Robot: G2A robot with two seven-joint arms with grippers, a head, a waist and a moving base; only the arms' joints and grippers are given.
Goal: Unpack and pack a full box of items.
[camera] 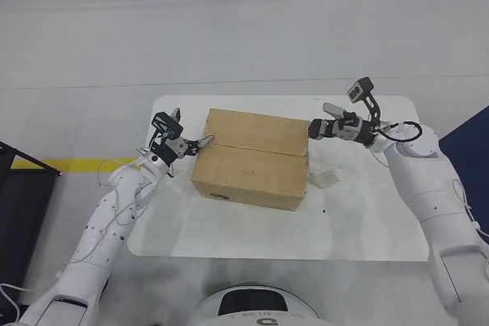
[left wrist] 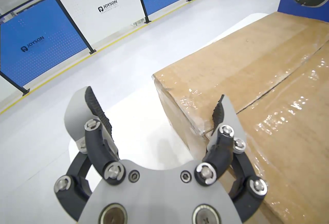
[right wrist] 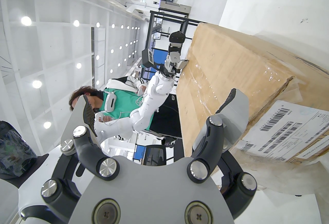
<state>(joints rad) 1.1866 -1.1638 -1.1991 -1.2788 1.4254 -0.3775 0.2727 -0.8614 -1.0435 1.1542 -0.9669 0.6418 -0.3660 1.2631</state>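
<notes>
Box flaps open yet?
No, the cardboard box is closed: both top flaps lie flat, meeting along the centre seam.

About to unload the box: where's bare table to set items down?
Widest: the table strip between the box and near edge. Also right of the small white piece. Crowded at both box ends, by the left gripper and right gripper.

Pale grey floor [camera: 228, 49], yellow line [camera: 81, 165]; blue-white partition panels [left wrist: 102, 9]; round ceiling lights [right wrist: 26, 20].

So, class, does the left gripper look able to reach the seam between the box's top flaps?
Probably yes: the left gripper sits open at the end of the box, right by the seam, with nothing between.
</notes>
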